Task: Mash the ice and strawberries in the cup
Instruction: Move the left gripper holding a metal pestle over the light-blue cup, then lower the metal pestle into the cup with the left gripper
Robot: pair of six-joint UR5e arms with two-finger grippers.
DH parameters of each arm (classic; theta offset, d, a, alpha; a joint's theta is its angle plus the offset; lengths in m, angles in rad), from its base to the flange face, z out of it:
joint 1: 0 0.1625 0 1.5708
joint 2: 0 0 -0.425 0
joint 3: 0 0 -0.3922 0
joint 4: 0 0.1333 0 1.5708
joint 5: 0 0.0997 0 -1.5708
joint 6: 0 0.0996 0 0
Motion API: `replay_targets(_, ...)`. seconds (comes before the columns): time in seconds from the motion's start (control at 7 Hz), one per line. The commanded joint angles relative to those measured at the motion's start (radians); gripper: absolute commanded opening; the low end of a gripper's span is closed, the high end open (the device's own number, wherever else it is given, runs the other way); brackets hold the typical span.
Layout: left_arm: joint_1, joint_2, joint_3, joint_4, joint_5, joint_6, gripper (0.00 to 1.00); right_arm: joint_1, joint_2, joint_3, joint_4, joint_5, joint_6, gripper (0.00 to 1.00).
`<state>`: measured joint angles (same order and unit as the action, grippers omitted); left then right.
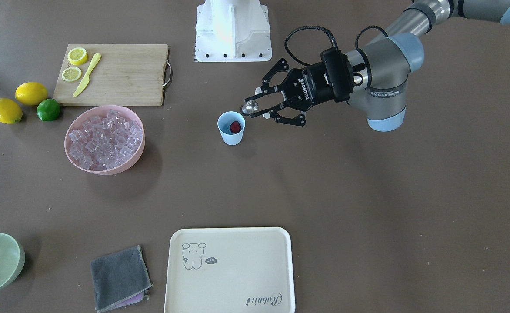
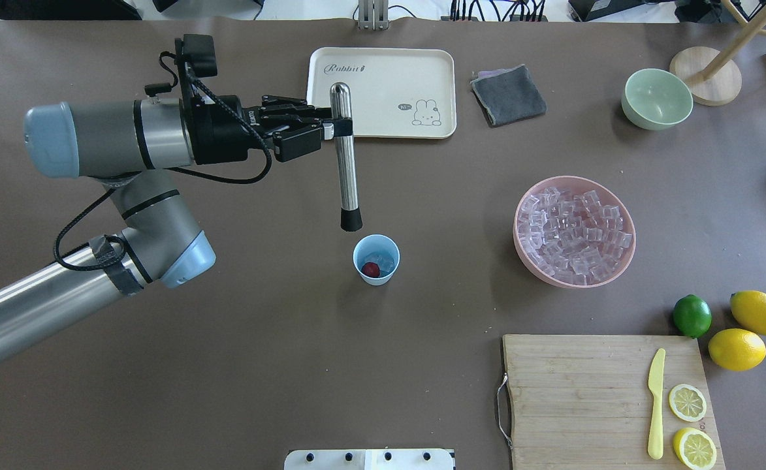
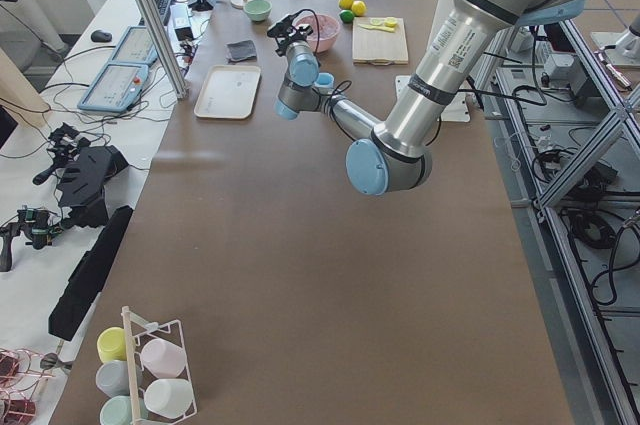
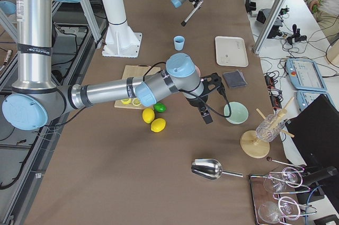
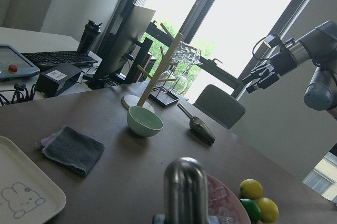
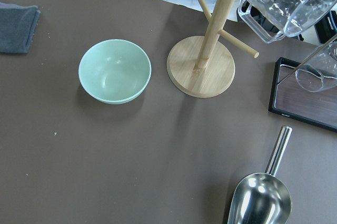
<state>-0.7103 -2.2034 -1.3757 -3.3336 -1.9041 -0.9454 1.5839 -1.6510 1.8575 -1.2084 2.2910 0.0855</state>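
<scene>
The left gripper (image 2: pixel 330 129), reaching in from the left side of the overhead view, is clamped on the upper part of a slim polished steel muddler with a black tip (image 2: pixel 345 170). The tip points down and hangs clear of the small light-blue plastic cup (image 2: pixel 375 282), just up and left of its rim in that view. In the far-end side view the muddler slants and sits well above the cup. The cup stands upright on the brown table near the middle of the overhead frame. Inside it lie a tiny red strawberry (image 2: pixel 371 269) and a few clear ice cubes (image 2: pixel 384 260) beside the berry. To the right of the cup, well apart from it, a round pink bowl (image 2: pixel 520 243) holds a heap of the same glassy cubes (image 2: pixel 575 228). The right gripper (image 4: pixel 205 113) shows in the side view near the centre of the frame, and it is open. Its wrist camera looks down on a pale-green bowl (image 6: pixel 115 71) and a steel scoop (image 6: pixel 261 197).
</scene>
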Motion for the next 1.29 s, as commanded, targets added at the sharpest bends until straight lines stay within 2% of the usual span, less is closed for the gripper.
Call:
replay_targets(0.0,0.052,-0.013,0.0,-0.037,0.083,0.101,0.0,0.021,-0.012,0.002,0.001,0.004,-0.001,1.0)
replay_targets(0.71,0.071,-0.01,0.01,-0.029,0.135,0.285,0.0,0.044,-0.038,0.009,0.022,0.004,-0.004,1.0)
replay_targets(0.86,0.087,-0.007,0.01,-0.029,0.143,0.293,0.0,0.044,-0.056,0.0,0.062,0.004,-0.003,1.0)
replay_targets(1.14,0.136,-0.001,0.015,-0.029,0.2,0.364,0.0,0.044,-0.058,-0.003,0.069,0.002,-0.003,1.0)
